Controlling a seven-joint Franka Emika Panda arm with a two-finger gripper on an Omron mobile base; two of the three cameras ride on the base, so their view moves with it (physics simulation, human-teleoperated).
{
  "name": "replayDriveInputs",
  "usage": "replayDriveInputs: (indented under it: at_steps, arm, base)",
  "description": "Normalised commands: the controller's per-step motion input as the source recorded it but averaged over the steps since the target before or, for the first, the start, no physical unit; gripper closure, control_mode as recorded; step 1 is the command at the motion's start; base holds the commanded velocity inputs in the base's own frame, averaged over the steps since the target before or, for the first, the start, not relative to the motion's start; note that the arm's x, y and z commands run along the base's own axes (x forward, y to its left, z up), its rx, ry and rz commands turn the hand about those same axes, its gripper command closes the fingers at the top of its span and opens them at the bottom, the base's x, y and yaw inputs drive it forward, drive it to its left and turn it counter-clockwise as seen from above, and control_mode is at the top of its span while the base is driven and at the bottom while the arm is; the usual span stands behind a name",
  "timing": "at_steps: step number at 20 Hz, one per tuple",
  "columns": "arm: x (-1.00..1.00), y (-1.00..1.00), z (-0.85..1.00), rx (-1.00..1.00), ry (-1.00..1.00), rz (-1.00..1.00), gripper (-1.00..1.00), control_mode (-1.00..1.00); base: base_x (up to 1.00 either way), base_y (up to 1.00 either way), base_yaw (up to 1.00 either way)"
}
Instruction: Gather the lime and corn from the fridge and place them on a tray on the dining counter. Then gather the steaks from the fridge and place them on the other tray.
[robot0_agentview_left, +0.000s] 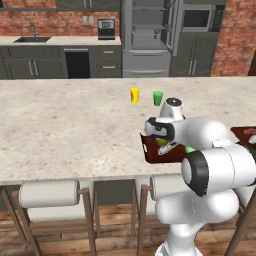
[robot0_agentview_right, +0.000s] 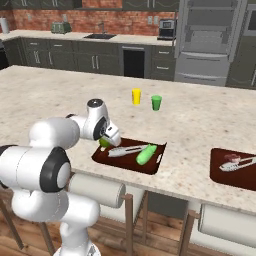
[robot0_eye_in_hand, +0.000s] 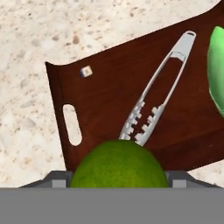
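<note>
My gripper (robot0_eye_in_hand: 118, 180) is shut on the lime (robot0_eye_in_hand: 118, 164), a round green ball that sits between the fingers. It hangs low over the left end of a dark brown tray (robot0_agentview_right: 155, 165) on the dining counter (robot0_agentview_right: 60, 95). On that tray lie silver tongs (robot0_eye_in_hand: 157, 96) and the corn (robot0_agentview_right: 146, 154) in its green husk. From the left base view the lime (robot0_agentview_left: 162, 141) peeks out under the hand above the tray (robot0_agentview_left: 150, 152). The grey fridge (robot0_agentview_right: 210, 40) stands far behind the counter.
A second dark tray (robot0_agentview_right: 220, 175) with tongs and a reddish steak (robot0_agentview_right: 231, 159) lies to the right. A yellow cup (robot0_agentview_right: 136, 96) and a green cup (robot0_agentview_right: 156, 102) stand mid-counter. White-cushioned stools (robot0_agentview_left: 50, 193) line the near edge.
</note>
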Motion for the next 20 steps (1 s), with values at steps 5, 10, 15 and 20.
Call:
replayDriveInputs:
  at_steps: [5, 10, 15, 20]
  arm:
    - [0.22, 0.0, -0.3, 0.0, 0.0, 0.0, 1.0, -1.0]
    - [0.21, 0.0, -0.27, 0.0, 0.0, 0.0, 1.0, -1.0]
    - [0.2, 0.0, -0.22, 0.0, 0.0, 0.0, 1.0, -1.0]
    - [0.15, 0.0, -0.2, 0.0, 0.0, 0.0, -1.0, -1.0]
  base:
    - [0.0, 0.0, 0.0]
    - [0.0, 0.0, 0.0]
    - [0.0, 0.0, 0.0]
    - [0.0, 0.0, 0.0]
